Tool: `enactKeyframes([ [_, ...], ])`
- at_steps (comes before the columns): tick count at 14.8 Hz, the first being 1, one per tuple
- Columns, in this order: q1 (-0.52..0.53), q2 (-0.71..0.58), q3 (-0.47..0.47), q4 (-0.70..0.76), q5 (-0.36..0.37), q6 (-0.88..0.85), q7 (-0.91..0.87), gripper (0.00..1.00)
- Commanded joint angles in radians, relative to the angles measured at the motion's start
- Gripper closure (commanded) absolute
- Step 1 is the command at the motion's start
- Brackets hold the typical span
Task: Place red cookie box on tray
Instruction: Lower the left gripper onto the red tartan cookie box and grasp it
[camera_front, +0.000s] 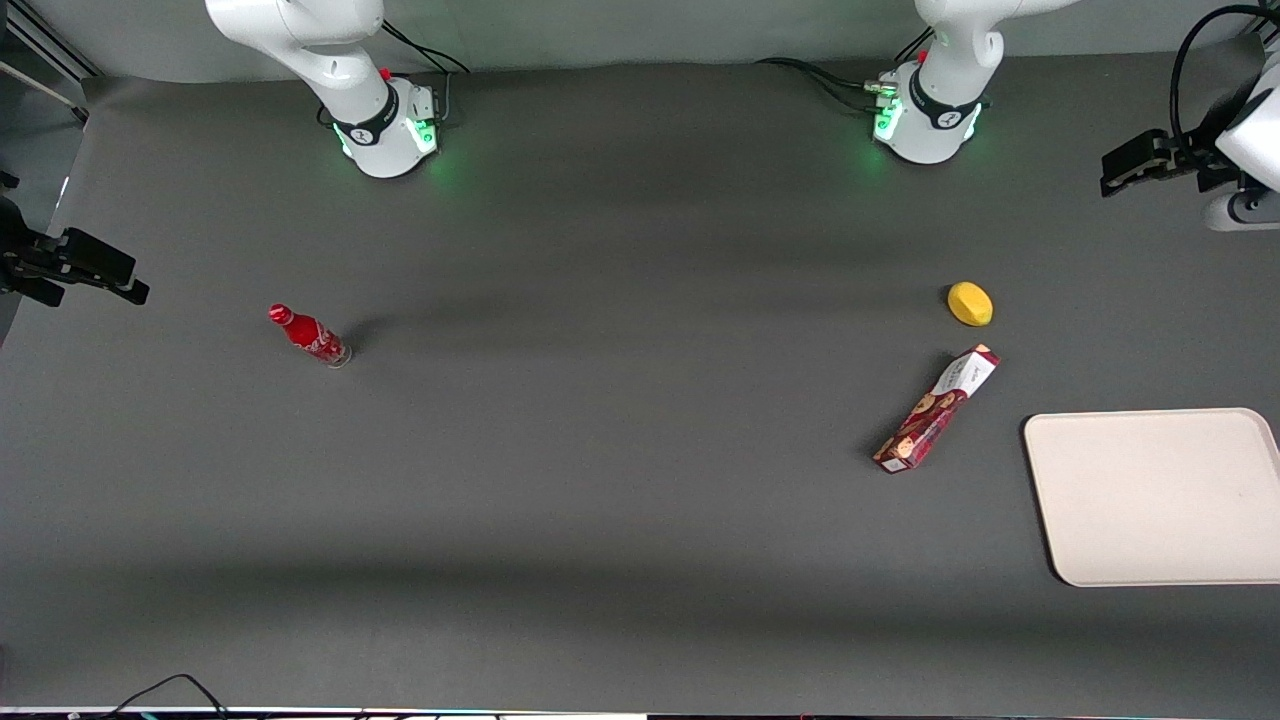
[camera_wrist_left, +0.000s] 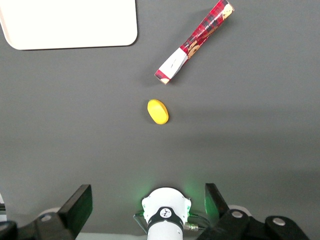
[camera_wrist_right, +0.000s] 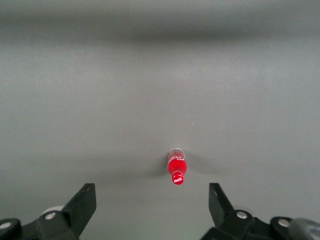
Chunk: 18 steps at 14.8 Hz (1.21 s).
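The red cookie box (camera_front: 935, 410) lies flat on the dark table, its white label end pointing toward the arm bases. It also shows in the left wrist view (camera_wrist_left: 194, 41). The cream tray (camera_front: 1155, 495) lies beside the box at the working arm's end of the table, a little nearer the front camera, with nothing on it; it also shows in the left wrist view (camera_wrist_left: 70, 22). My left gripper (camera_front: 1125, 165) hangs high above the table, farther from the front camera than both. It is open and empty (camera_wrist_left: 146, 200), well apart from the box.
A yellow lemon (camera_front: 970, 303) lies close to the box's label end, farther from the front camera; it also shows in the left wrist view (camera_wrist_left: 158, 111). A small red bottle (camera_front: 310, 336) stands toward the parked arm's end. The arm bases (camera_front: 925, 120) stand at the table's back edge.
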<state>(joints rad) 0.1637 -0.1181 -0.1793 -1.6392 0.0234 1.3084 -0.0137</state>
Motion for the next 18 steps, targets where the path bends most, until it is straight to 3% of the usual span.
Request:
enactKeyframes([
  [1,-0.009,0.011,-0.014,0.013,-0.002,-0.018,0.023,0.00],
  [8,-0.003,0.060,-0.005,0.044,-0.019,-0.005,0.031,0.00],
  [13,-0.004,0.324,-0.012,0.044,-0.026,0.161,0.339,0.00],
  [18,-0.012,0.558,-0.090,0.035,-0.031,0.476,0.367,0.00],
])
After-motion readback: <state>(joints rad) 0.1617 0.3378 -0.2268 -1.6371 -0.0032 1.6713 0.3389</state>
